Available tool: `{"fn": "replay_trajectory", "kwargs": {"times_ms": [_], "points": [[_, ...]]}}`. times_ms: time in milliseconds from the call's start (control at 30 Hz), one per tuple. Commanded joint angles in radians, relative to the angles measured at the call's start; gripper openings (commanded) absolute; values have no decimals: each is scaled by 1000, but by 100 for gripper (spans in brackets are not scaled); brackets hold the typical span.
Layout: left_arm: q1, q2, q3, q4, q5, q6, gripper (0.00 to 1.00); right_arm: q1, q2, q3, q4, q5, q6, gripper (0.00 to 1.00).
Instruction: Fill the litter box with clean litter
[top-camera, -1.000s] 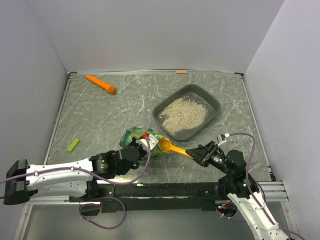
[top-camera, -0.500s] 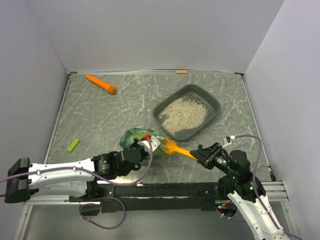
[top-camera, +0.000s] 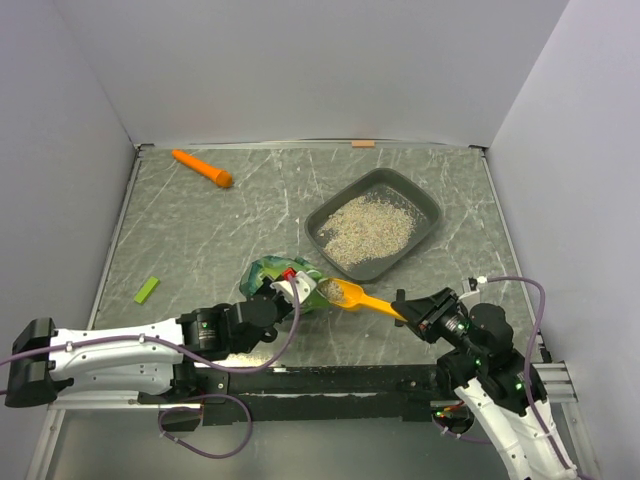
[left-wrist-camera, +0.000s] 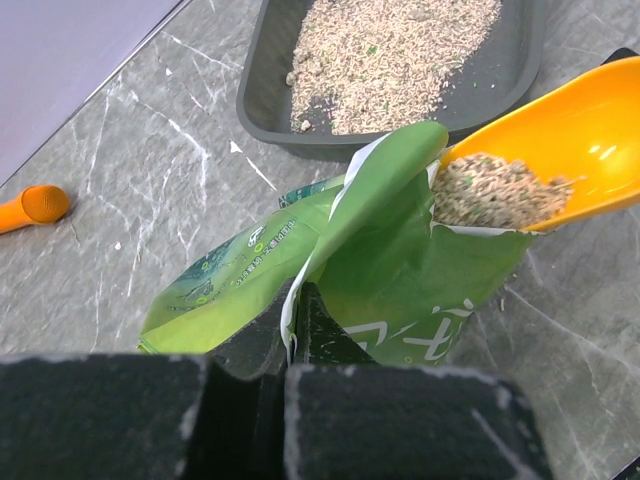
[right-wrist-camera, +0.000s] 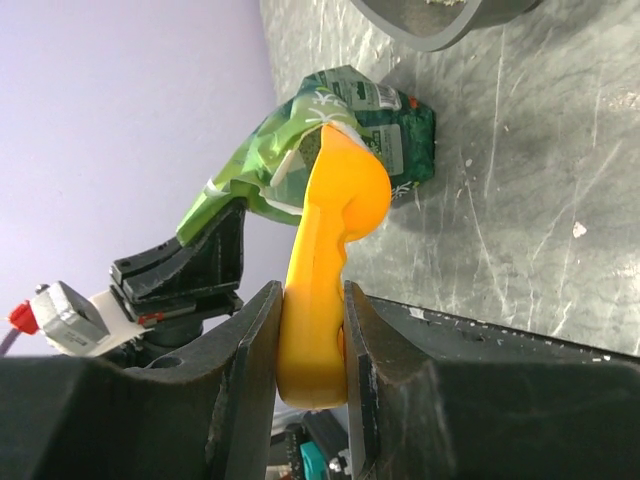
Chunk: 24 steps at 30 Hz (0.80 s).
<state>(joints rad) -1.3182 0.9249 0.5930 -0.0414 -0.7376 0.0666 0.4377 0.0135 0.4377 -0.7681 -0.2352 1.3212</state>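
The dark grey litter box (top-camera: 428, 204) sits right of centre and holds a bed of clean litter (top-camera: 368, 228); the left wrist view shows its near wall (left-wrist-camera: 262, 88). In front of it lies the green bag (top-camera: 272, 274), its mouth edge pinched by my shut left gripper (left-wrist-camera: 292, 302). My right gripper (right-wrist-camera: 312, 300) is shut on the handle of the orange scoop (top-camera: 362, 299). The scoop's bowl (left-wrist-camera: 575, 130) rests at the bag's mouth and carries a heap of litter (left-wrist-camera: 495, 190).
An orange carrot-shaped object (top-camera: 203, 168) lies at the far left and a small green block (top-camera: 147, 290) at the left edge. Spilled granules (top-camera: 245, 357) lie by the left arm. Grey walls stand on three sides.
My right gripper has drawn back to the right. The scoop's bowl has come partly out of the bag mouth with litter in it. The left gripper keeps its hold.
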Motion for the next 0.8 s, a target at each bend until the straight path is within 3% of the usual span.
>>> {"fn": "replay_trajectory", "kwargs": {"times_ms": [0,367,767], "points": [[-1,-46,21,-74,-71,-4,1,-8,-302,53,-103,66,22,0],[-1,-165,27,-106,-109,2,1,-8,-253,73,55,-24,53,0],[16,-288,40,-130,-171,18,1,-8,-44,182,226,-70,29,0]]}}
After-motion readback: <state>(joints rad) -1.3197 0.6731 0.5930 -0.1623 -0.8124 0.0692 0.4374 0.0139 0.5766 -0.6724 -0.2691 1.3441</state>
